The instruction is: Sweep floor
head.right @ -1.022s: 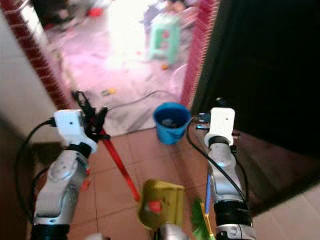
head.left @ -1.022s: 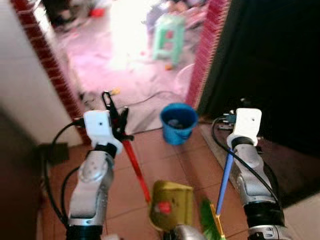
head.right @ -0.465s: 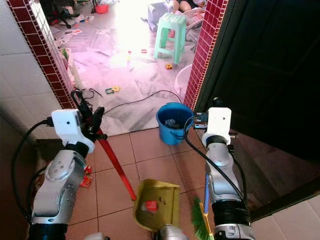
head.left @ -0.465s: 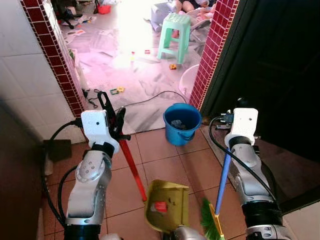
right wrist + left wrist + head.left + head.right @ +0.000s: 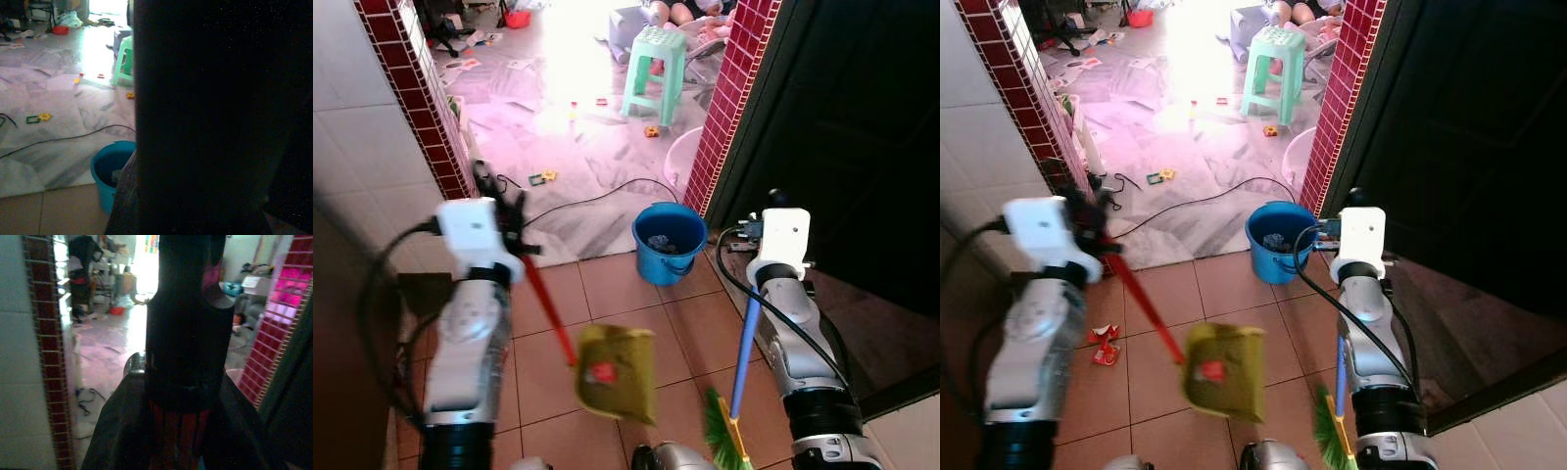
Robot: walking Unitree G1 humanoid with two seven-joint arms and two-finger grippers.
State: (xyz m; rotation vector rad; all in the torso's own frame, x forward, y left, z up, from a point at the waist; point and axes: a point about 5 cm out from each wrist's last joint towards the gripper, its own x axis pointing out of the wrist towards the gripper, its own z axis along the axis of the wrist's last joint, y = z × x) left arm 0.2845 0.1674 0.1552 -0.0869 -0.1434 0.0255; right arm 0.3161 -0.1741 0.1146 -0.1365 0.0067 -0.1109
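My left gripper [image 5: 505, 208] is shut on the red handle [image 5: 545, 308] of a yellow-green dustpan [image 5: 619, 374], which hangs tilted above the tiles, blurred. A small red scrap [image 5: 601, 372] lies in the pan. The handle [image 5: 178, 435] shows between the dark fingers in the left wrist view. My right gripper [image 5: 771, 204] is shut on the blue handle [image 5: 744, 351] of a broom. Its green bristles [image 5: 721, 443] rest low by my body. Red scraps [image 5: 1102, 343] lie on the terracotta tiles at my left.
A blue bucket [image 5: 668, 240] with debris stands at the doorway threshold. Red brick pillars [image 5: 732, 98] frame the opening and a dark door [image 5: 862, 147] is on the right. Beyond lie a black cable [image 5: 597, 196], a green stool [image 5: 654, 67] and scattered toys.
My left arm has swung to the left, carrying the dustpan left and up off the tiles. The right arm and broom have barely shifted.
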